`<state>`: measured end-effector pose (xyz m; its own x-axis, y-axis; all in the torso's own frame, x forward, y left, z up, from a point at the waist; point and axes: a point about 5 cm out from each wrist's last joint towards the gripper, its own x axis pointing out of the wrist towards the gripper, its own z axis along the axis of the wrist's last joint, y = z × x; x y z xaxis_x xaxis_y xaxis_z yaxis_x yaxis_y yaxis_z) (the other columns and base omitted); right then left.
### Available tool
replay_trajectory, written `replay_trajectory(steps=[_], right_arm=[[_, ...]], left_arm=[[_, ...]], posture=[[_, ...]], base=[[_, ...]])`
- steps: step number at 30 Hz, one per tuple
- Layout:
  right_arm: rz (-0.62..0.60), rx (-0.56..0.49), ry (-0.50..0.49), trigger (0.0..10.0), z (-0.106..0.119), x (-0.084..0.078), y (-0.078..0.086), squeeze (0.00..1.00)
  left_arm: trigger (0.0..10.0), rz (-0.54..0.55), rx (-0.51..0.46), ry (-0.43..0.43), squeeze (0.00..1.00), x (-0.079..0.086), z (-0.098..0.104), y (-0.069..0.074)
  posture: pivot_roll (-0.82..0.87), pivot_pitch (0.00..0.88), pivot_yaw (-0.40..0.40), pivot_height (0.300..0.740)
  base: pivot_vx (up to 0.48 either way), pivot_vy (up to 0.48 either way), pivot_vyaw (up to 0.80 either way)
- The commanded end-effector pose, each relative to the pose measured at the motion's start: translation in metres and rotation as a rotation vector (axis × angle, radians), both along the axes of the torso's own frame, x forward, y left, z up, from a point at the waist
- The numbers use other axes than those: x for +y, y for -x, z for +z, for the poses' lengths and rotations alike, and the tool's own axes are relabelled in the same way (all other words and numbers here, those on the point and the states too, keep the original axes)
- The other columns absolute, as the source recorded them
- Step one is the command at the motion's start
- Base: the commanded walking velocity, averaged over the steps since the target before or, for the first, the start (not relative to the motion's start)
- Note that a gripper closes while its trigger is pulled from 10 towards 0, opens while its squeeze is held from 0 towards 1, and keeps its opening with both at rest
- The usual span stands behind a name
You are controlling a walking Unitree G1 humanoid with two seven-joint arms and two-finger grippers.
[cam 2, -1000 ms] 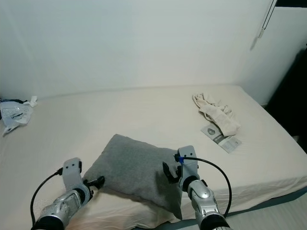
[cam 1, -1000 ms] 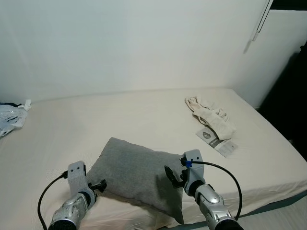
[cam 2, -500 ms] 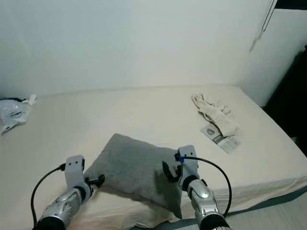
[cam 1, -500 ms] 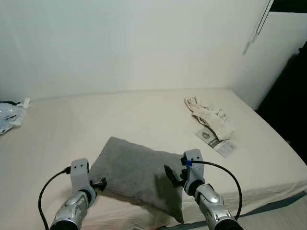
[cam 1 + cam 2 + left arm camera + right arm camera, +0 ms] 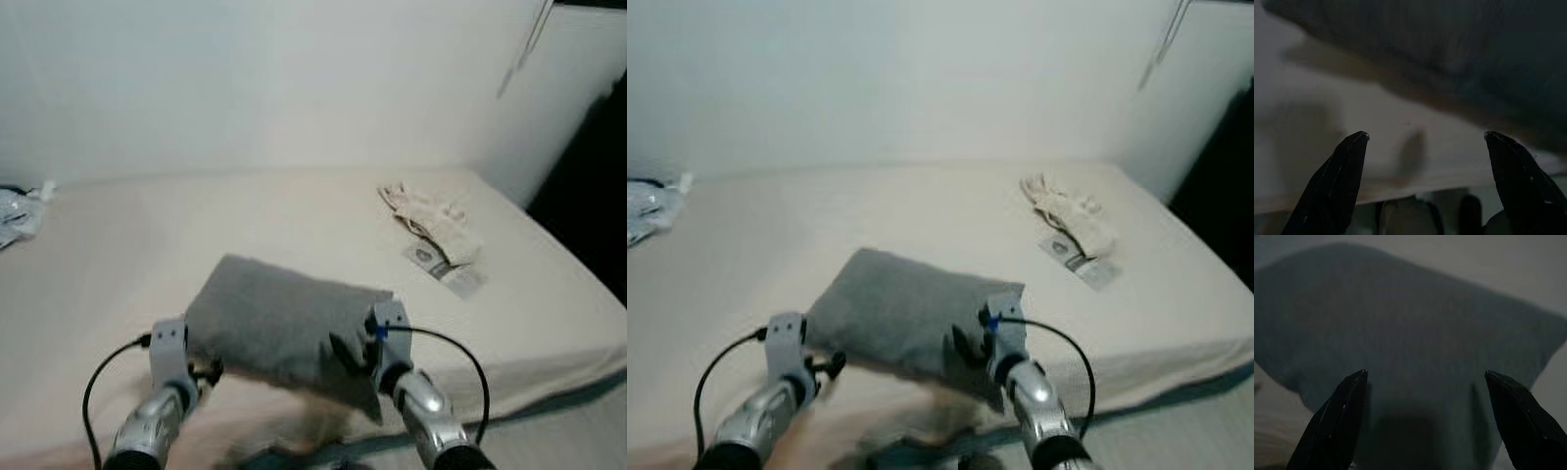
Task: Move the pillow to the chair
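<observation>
I see the grey pillow (image 5: 284,323) lying on the cream bed (image 5: 118,245), near its front edge and between my two grippers. Its near right corner hangs down over the mattress edge, just beside the right gripper (image 5: 345,354).

The right gripper sits at the pillow's right end. In the right wrist view its two black fingers (image 5: 1339,423) stand wide apart, with the pillow (image 5: 1410,338) spread across the space ahead of them; nothing is clamped between them. I cannot tell whether the fingertips touch the fabric.

The left gripper (image 5: 208,371) is at the pillow's left end, a little above the bedsheet. In the left wrist view its fingers (image 5: 1332,186) are likewise spread wide, with the pale sheet between them and the dark underside of the pillow (image 5: 1449,54) beyond the tips. It grips nothing.

Further out from the right gripper, well apart toward the bed's far right side, lies a crumpled pale cloth (image 5: 431,217), and just this side of it a flat printed packet (image 5: 443,268) touching or nearly touching the cloth. Far beyond the left gripper, at the bed's left edge near the wall, I make out a crinkled plastic bag (image 5: 15,211); its contents are too blurred to tell. The head views are blurred.
</observation>
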<state>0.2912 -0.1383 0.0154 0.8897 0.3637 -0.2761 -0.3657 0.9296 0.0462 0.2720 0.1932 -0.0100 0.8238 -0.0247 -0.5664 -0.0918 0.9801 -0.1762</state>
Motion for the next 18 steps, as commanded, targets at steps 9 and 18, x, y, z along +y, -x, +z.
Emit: replay_trajectory(steps=[9,18], right_arm=[[0.142,-0.104,-0.025,10.0,0.013,0.009,0.002,0.0],[0.345,-0.119,-0.054,10.0,0.023,0.012,0.015,0.0]], left_arm=[[10.0,-0.054,0.012,0.103,0.0,-0.005,-0.001,0.006],[10.0,0.044,-0.123,0.334,0.0,0.0,0.015,0.0]], posture=[[-0.05,0.047,-0.052,0.625],[-0.05,0.066,-0.041,0.595]], base=[[0.0,0.0,0.0],[0.0,0.0,0.0]])
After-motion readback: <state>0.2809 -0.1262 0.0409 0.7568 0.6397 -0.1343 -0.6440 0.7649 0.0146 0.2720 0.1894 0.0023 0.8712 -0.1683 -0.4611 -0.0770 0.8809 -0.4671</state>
